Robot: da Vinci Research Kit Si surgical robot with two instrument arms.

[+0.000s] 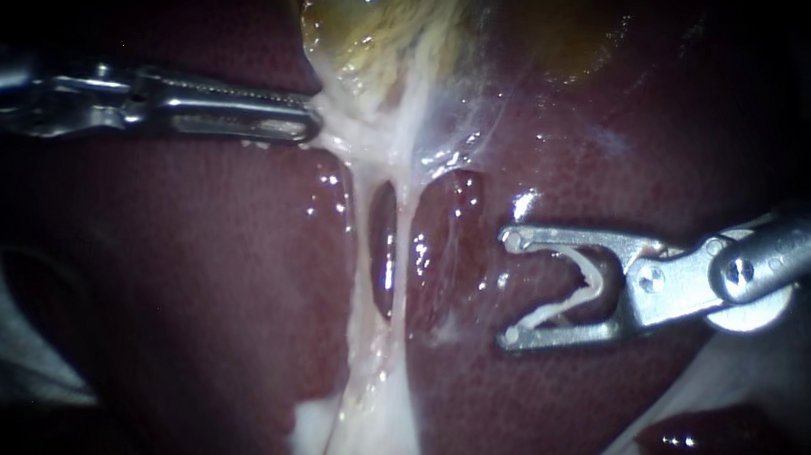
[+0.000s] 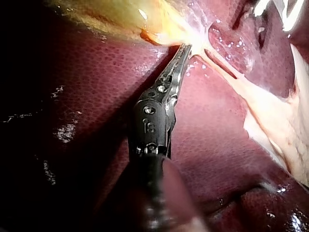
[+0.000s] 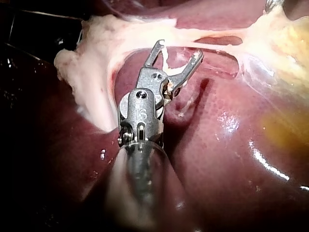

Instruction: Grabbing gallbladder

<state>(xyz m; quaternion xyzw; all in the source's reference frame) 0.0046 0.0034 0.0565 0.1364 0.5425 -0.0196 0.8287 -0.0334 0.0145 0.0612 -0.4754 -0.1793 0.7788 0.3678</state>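
Note:
The yellow-green gallbladder [image 1: 377, 23] [image 2: 111, 19] [image 3: 289, 48] lies at the top of the endoscope view, narrowing into pale white tissue [image 1: 389, 140]. My left instrument [image 1: 314, 122] [image 2: 186, 48] comes in level from the left. Its jaws lie together and their tip pinches that pale tissue at the gallbladder's neck. Below the neck, two thin pale tubes [image 1: 405, 258] run down with a dark gap between them. My right instrument [image 1: 510, 287] [image 3: 179, 48] hovers over the liver to the right of the tubes. Its jaws stand wide apart, and a pale curved strand [image 1: 575, 286] lies between them.
Dark red liver [image 1: 171, 253] [image 2: 96, 96] [image 3: 231, 159] fills most of every view. A wide band of white tissue [image 1: 375, 425] spreads below the tubes. In the right wrist view, a thick pale lump [image 3: 91, 63] sits beside my right instrument.

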